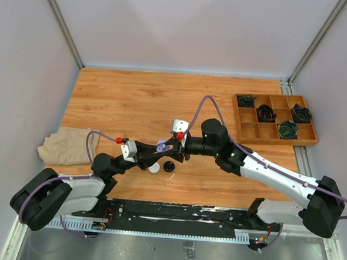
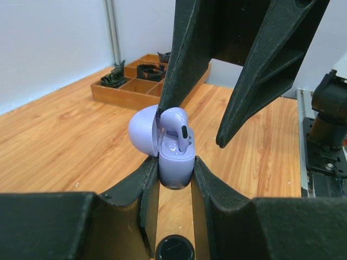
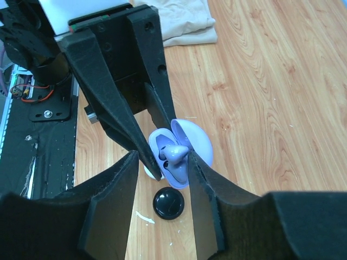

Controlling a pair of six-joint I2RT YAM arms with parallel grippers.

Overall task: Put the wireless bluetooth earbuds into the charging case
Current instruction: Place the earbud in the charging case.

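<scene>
Two light, slick pieces, we judge: left jaws pinch the case (image 2: 176,169) by its sides, right jaws gape around the earbud (image 2: 174,120).

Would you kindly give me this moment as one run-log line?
left gripper: shut on lavender case | right gripper: open over lavender earbud | earbud: partly in

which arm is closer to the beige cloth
Left. The left arm passes just right of the beige cloth, close beside it; the right arm reaches in from the table's opposite side, well away from the cloth.
</scene>
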